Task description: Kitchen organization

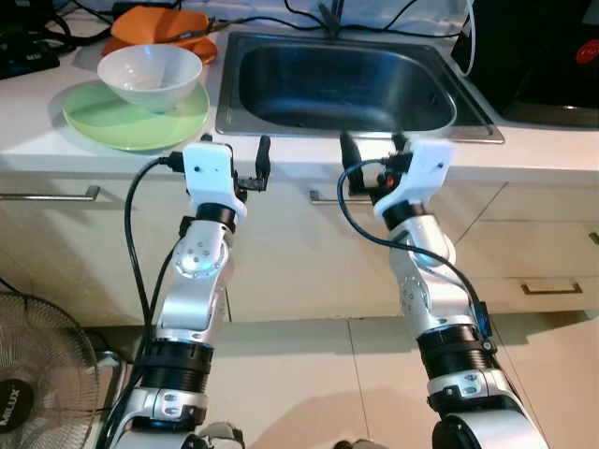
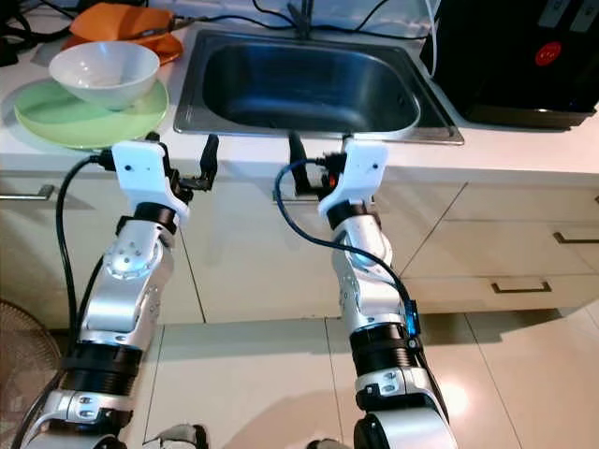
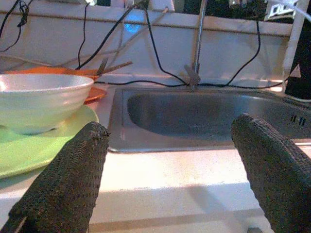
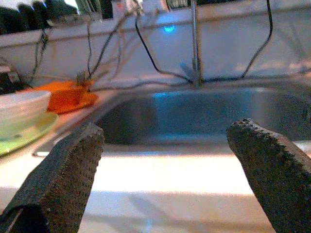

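A white bowl (image 1: 150, 75) sits on a pale green plate (image 1: 103, 120) at the left of the white counter. Behind them lie orange dishes (image 1: 159, 26) with a utensil on top. A steel sink (image 1: 342, 84) is set in the counter's middle. My left gripper (image 1: 234, 152) is open at the counter's front edge, just left of the sink's front rim, with nothing between its fingers (image 3: 68, 179). My right gripper (image 1: 374, 150) is open too, held before the sink's front edge, also holding nothing. In the right wrist view its fingers (image 4: 63, 174) frame the basin.
A black appliance (image 2: 524, 56) stands on the counter right of the sink. A faucet (image 3: 197, 43) and several black cables run along the back wall. Cream cabinet drawers with metal handles (image 1: 552, 288) are below. A fan (image 1: 37, 374) stands on the floor at lower left.
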Motion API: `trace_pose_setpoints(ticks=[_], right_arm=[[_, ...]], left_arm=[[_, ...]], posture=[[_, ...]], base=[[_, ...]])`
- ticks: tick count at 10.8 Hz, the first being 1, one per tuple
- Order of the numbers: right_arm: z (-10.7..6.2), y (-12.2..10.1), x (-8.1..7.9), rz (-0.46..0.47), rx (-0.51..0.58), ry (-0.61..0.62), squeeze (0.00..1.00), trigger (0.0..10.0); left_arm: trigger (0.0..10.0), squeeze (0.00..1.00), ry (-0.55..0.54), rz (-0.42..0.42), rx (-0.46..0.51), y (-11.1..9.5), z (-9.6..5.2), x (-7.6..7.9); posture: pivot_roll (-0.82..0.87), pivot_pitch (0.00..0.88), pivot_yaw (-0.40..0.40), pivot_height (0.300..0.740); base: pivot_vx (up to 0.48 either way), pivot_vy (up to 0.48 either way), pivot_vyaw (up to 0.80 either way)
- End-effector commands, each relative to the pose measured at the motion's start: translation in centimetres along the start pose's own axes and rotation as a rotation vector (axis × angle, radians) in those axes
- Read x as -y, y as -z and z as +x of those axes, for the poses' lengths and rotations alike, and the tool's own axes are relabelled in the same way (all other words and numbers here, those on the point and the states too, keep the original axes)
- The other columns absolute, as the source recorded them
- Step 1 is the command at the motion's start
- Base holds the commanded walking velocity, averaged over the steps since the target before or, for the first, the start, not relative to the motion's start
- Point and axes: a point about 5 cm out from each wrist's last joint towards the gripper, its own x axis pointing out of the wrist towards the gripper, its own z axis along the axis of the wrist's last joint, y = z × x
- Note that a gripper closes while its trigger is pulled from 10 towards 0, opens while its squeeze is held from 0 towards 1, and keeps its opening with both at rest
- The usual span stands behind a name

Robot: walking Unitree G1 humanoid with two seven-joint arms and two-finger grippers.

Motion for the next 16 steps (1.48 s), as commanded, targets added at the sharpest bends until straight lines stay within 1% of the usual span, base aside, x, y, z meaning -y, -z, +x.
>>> trace_pose_setpoints(ticks=[1,2,3,4,6,7,10,12,13,15,16], right_arm=[[0.3,-0.4,0.3,0.013,0.007,0.012,0.00,10.0],[0.3,-0.5,0.3,0.008,0.006,0.013,0.00,10.0],[0.4,-0.5,0.0,-0.014,0.000,-0.008,0.00,10.0],[0.3,-0.7,-0.1,-0.027,0.015,-0.017,0.00,10.0],[0.3,-0.9,-0.1,-0.017,0.025,-0.019,0.00,10.0],[0.4,-0.8,-0.1,0.005,0.021,-0.013,0.00,10.0],[0.4,-0.8,-0.1,-0.024,0.016,-0.021,0.00,10.0],[0.4,-0.8,-0.1,-0.013,0.024,-0.020,0.00,10.0],[0.4,-0.8,-0.1,-0.013,0.024,-0.019,0.00,10.0],[0.3,-0.8,-0.1,-0.011,0.023,-0.017,0.00,10.0],[0.3,-0.9,-0.1,-0.020,0.027,-0.022,0.00,10.0]], left_arm=[[10.0,0.00,0.023,0.012,0.012,-0.4,0.3,0.7],[10.0,0.00,0.034,0.021,0.054,-0.9,0.3,0.8],[10.0,0.00,0.036,-0.023,0.097,-1.9,0.3,0.8],[10.0,0.00,0.012,-0.002,0.085,-1.7,0.3,0.4],[10.0,0.00,0.007,-0.007,0.087,-1.7,0.3,0.3],[10.0,0.00,0.007,-0.005,0.086,-1.7,0.3,0.3],[10.0,0.00,0.005,0.003,0.090,-1.8,0.3,0.3],[10.0,0.00,0.005,0.004,0.095,-1.9,0.3,0.3],[10.0,0.00,0.026,0.020,0.111,-2.1,0.3,0.6],[10.0,0.00,0.044,0.013,0.136,-2.4,0.2,0.9],[10.0,0.00,0.045,0.015,0.139,-2.5,0.2,1.0]], posture=[[0.07,0.101,-0.062,0.740],[0.07,0.104,-0.062,0.740],[0.07,0.109,-0.062,0.740],[0.07,0.112,-0.064,0.740],[0.07,0.114,-0.065,0.740],[0.07,0.115,-0.066,0.740],[0.07,0.112,-0.066,0.740],[0.07,0.111,-0.067,0.740],[0.08,0.111,-0.066,0.740],[0.07,0.111,-0.064,0.740],[0.07,0.111,-0.064,0.740]], base=[[0.000,0.000,0.00],[0.000,0.000,0.00],[0.000,0.000,0.00],[0.480,0.000,0.74],[0.480,0.000,0.71],[0.480,0.000,0.00],[0.375,0.000,0.00],[0.343,0.000,0.53],[0.000,0.000,0.00],[0.000,0.000,0.00],[0.000,0.000,0.79]])
